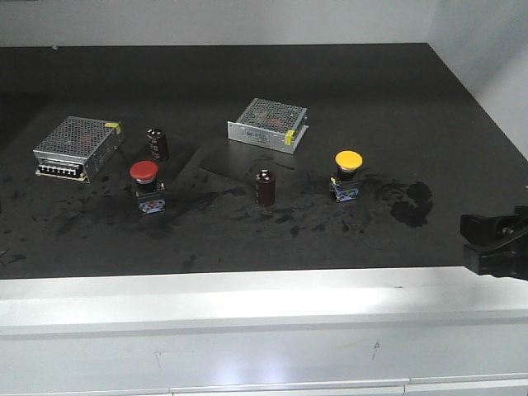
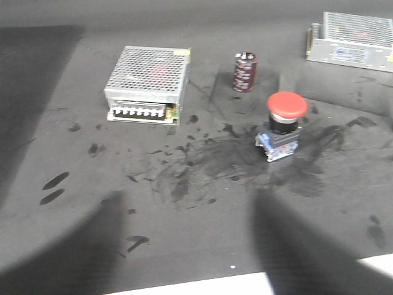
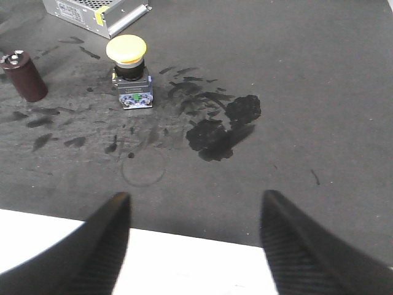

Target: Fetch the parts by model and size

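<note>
black and smeared with dark streaks, the surface [image 1: 247,74] runs back to a pale wall. the red-capped push button [image 1: 144,181] stands upright on its dark block toward the left, just in front of a brown capacitor [image 1: 157,143] and near a mesh-topped box [image 1: 78,147]. the yellow-capped push button [image 1: 347,172] stands upright toward the right, with a second capacitor [image 1: 265,186] between the two buttons and a second mesh-topped box [image 1: 267,124] behind that. neither button is touched, so the task looks to be at its start: the approach, with no part picked yet. the left hand [image 2: 196,258] hovers by the front edge, its fingers [image 2: 104,246] spread wide apart and holding nothing, with the red-capped push button ahead and a little to its right. the right hand [image 3: 196,246] is likewise wide apart and empty, low by the front edge, with the yellow-capped push button ahead and off to its left. the next move probably calls for the left hand alone to reach forward, shift sideways to centre on the brown capacitor behind the red-capped button and come down around it, keeping clear of the button, which could tip if brushed
</note>
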`<state>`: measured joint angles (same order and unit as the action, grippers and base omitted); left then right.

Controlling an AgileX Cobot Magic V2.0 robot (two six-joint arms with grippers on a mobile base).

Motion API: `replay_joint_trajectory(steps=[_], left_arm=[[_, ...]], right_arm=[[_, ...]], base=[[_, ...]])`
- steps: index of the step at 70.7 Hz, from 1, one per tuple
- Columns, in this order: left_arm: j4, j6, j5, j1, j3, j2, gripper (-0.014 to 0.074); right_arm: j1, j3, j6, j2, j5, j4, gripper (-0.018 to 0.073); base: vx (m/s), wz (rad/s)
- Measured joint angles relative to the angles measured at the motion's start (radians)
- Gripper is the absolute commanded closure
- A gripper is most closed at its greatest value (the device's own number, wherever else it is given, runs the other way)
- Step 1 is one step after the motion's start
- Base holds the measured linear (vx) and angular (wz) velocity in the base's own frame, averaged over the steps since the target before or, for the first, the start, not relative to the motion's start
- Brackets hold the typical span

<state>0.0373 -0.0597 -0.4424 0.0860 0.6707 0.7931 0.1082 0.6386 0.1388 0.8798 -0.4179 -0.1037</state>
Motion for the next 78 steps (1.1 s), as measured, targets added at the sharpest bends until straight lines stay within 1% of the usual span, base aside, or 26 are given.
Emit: replay_joint_trajectory(steps=[10, 18, 33, 47, 56, 62, 78], left_arm=[[0.0, 0.0, -0.022, 0.032, 0.027, 0.021, 0.0062], [0.0, 0.003, -0.087, 0.067, 0.115, 0.089, 0.0062], [0.0, 0.003, -0.171, 0.128, 0.304, 0.312, 0.0062], [0.0, 0.004, -0.242, 0.178, 0.53, 0.548, 0.0062], [0.0, 0.004, -0.305, 0.195, 0.66, 0.692, 0.0062], [-0.004, 0.003, -0.349, 0.196, 0.735, 0.781, 0.0062], [-0.037, -0.004, -0.429, 0.196, 0.885, 0.938, 0.0062]], right_arm=[[0.0, 0.0, 0.0, 0.0, 0.0, 0.002, 0.0085], [0.0, 0.0, 0.0, 0.0, 0.0, 0.003, 0.0087], [0.0, 0.0, 0.0, 0.0, 0.0, 0.005, 0.0087], [0.0, 0.0, 0.0, 0.0, 0.0, 0.005, 0.0087], [0.0, 0.0, 0.0, 0.0, 0.0, 0.005, 0.0087], [0.0, 0.0, 0.0, 0.0, 0.0, 0.005, 0.0087], [0.0, 0.0, 0.0, 0.0, 0.0, 0.005, 0.0087]], base=[[0.0, 0.0], [0.0, 0.0], [0.0, 0.0], [0.0, 0.0], [0.0, 0.0], [0.0, 0.0], [0.0, 0.0]])
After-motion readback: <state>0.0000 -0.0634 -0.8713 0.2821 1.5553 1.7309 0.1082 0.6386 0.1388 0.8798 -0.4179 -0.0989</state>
